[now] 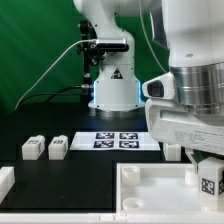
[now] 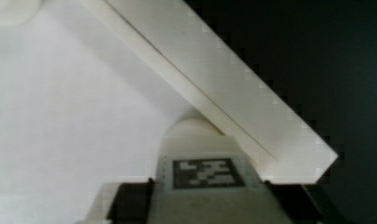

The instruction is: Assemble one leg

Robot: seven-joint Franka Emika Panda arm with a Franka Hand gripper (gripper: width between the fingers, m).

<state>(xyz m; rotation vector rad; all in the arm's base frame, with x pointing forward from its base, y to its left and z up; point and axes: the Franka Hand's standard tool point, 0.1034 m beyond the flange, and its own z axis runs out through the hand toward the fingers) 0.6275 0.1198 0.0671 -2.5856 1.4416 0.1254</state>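
Exterior view: leg (image 1: 209, 178) over tabletop (image 1: 150, 192).

Count so far: four legs visible, two (image 1: 32, 147) (image 1: 58, 147) on the table, one (image 1: 209, 178) by the single tabletop (image 1: 150, 185), one in the gripper, plus one marker board (image 1: 120, 139).

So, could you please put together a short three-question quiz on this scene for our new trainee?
1. True or false: the gripper holds a leg over the tabletop.
2. How many loose legs lie on the black table at the exterior view's left? A) one B) two C) four
3. Fill in: the flat white piece with four black tags in front of the robot base is the ____ board.

Key: 1 true, as far as the views show. 2 B: one leg and another. 3 marker: the marker board.
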